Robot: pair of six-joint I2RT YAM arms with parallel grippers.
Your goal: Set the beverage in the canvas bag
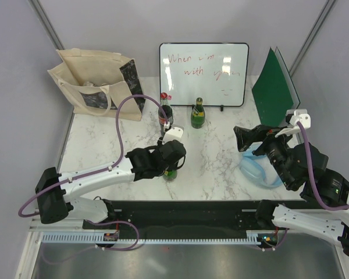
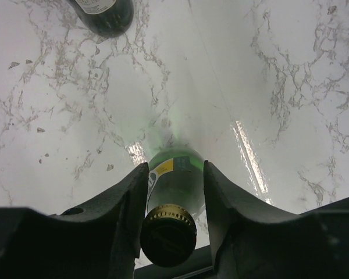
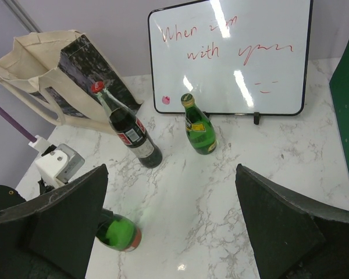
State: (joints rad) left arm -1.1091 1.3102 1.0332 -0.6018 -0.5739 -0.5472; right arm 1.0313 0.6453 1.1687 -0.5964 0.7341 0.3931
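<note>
Left wrist view shows our left claw (image 2: 175, 167) part open around a bottle (image 2: 177, 187) at lower centre; our right claw (image 3: 170, 174) hangs spread. We judge the grasp not yet made; next calls for closing on the bottle and lifting it over the bag (image 1: 93, 75), upper left.

The canvas bag (image 1: 81, 75) is beige with a black print, the table (image 1: 221, 157) white marble veined grey, the whiteboard (image 1: 203, 72) white with red writing, the cola bottle (image 1: 164, 114) dark with a red cap, the near bottle (image 2: 173, 180) and far bottle (image 1: 198, 115) green with yellow labels, the folder (image 1: 273, 87) green
</note>
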